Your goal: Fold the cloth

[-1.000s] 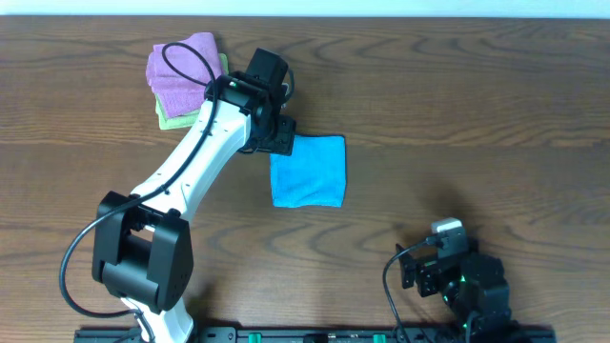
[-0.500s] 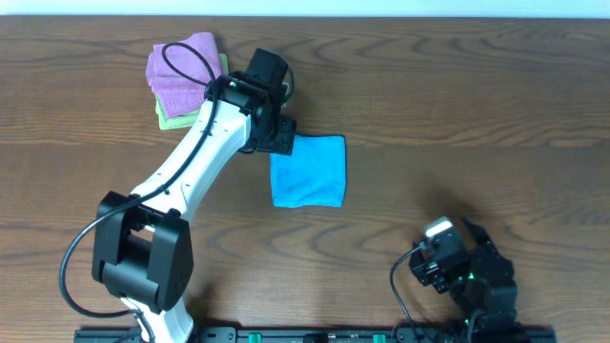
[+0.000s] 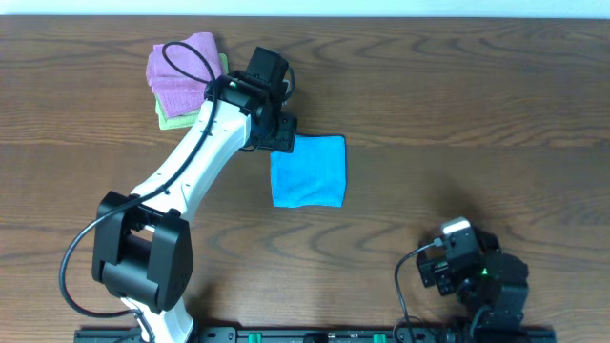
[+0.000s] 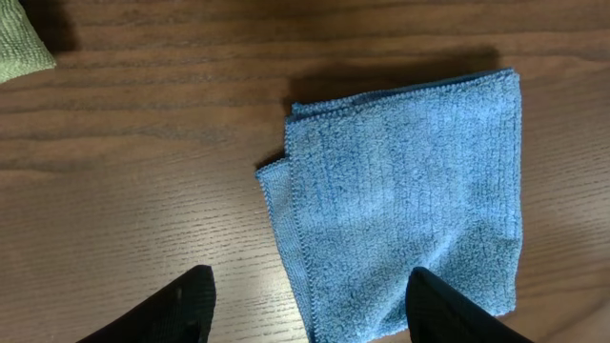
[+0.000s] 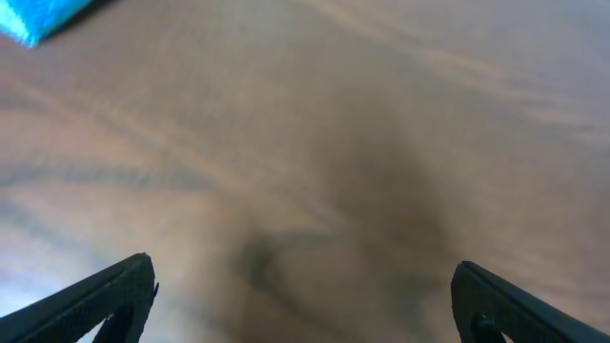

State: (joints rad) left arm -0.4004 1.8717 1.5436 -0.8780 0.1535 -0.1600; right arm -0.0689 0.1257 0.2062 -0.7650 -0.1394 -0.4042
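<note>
Desk: brown wood grain, carrying all items noted below.

The cloth: sky-blue, lying flat on the desk a little left of centre. It is folded into a roughly square pad. The left wrist view shows doubled layers along its left edge, with one lower layer sticking out slightly at a corner.

Left end effector: fingers spread wide, gripping nothing. It hangs over the far-left corner of the cloth. From overhead, the wrist covers that corner. The fingertips do not touch the fabric.

Left arm: its white link runs diagonally from its base at the near left up to the cloth's corner.

Right end effector: fingers spread wide, with only blurred desk between them. One blue corner of the cloth shows at the top left of its wrist view, well apart from the fingers.

Right arm: folded in at the near-right edge, well apart from the cloth.

Other items:
- Pink folded cloth sits on a light green folded cloth, stacked at the far left of the desk.
- The left arm crosses in front of the stack's near-right side.
- A black cable loops over the pink one.
- Bare desk separates the stack from the blue cloth.
</note>
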